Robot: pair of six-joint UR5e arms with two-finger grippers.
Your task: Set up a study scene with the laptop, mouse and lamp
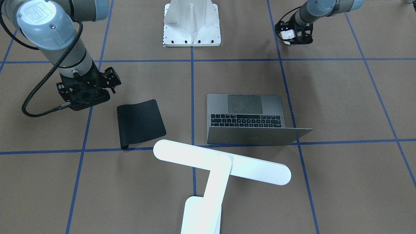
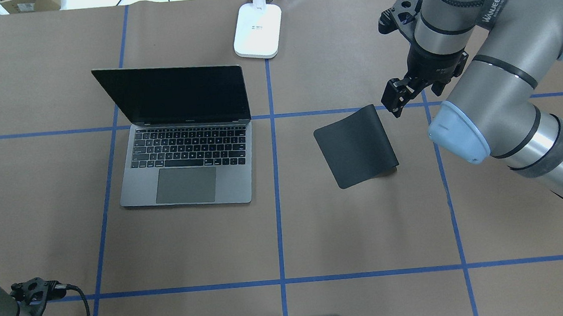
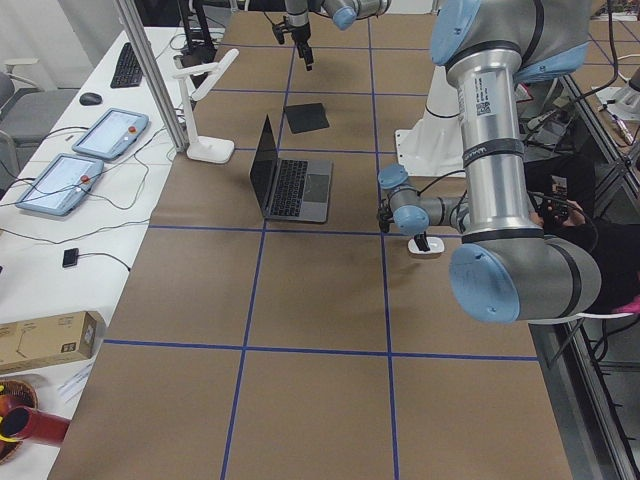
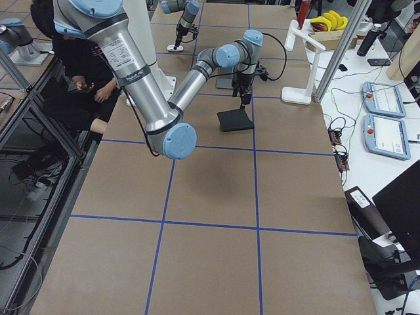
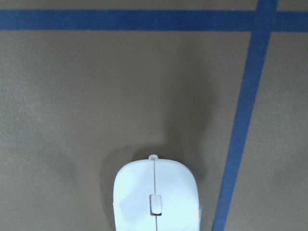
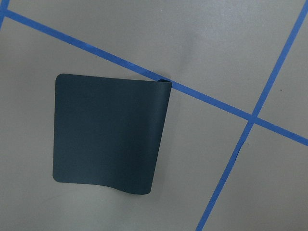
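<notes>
As it lies right under the left gripper (image 1: 294,36), mouse (image 5: 155,199): I judge it light, hard-shelled and slick, rounded all over, so a careless pinch could squirt it out; best taken across its two long sides, low down and mid-length
Left jaws: down near the table (image 2: 193,245), on either side of the mouse; whether they are clamped on it or only flank it, I cannot tell
Right gripper (image 2: 396,102) jaws: nothing between them, and they are wide open
Mouse pad (image 2: 356,147): thin and floppy, one edge curled up; just below the right jaws, its far corner nearest them; a likely landing spot for the mouse
Laptop (image 2: 185,150): lid up, well apart from both pairs of jaws and roughly between them; probably stiff and fairly heavy, with a fragile screen
Lamp (image 1: 221,165): past the laptop from the left jaws, standing behind its lid; looks top-heavy, best held by the arm or base
Containers: none shows among these things
</notes>
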